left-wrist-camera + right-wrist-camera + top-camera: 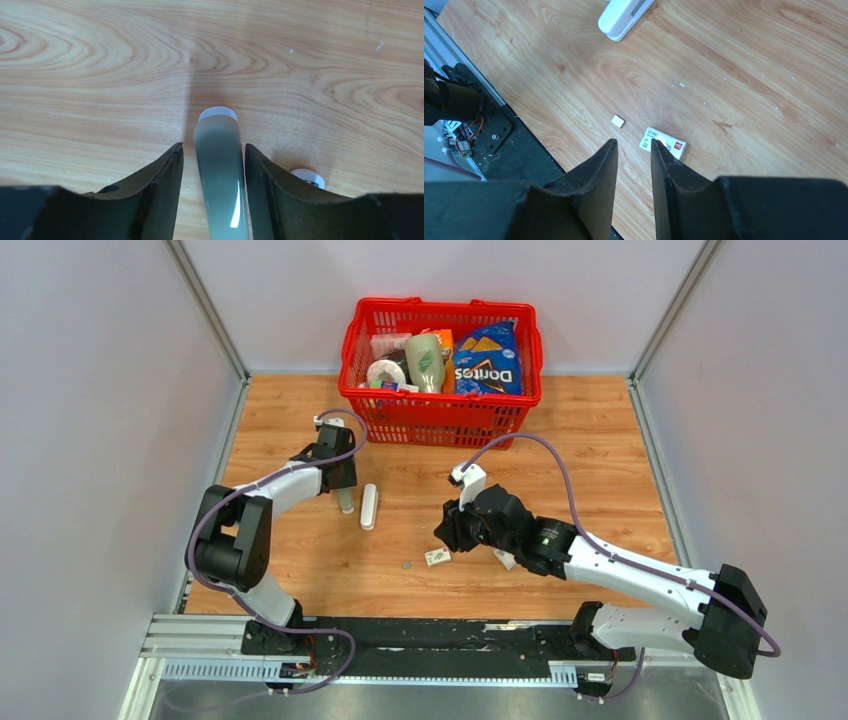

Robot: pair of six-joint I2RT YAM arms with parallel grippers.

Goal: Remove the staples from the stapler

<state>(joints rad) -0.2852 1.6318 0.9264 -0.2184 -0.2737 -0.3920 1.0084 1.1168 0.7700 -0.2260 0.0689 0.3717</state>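
Note:
The stapler is closed. Its white body (369,506) lies left of the table's centre and shows at the top of the right wrist view (624,17). A separate glossy grey object (346,503) rises between my left gripper's fingers. My left gripper (343,488) (214,146) stands open round the grey object (219,165), with a strip of wood showing on the left side. A small pale staple piece (405,565) (618,121) lies loose on the wood. My right gripper (447,532) (634,142) hovers above it, slightly open and empty.
A white staple box with a red mark (437,557) (664,142) lies just under the right fingers. A red basket (440,410) of groceries stands at the back. A white rounded end (307,176) shows beside the left gripper's right finger. The black rail (479,130) borders the near edge.

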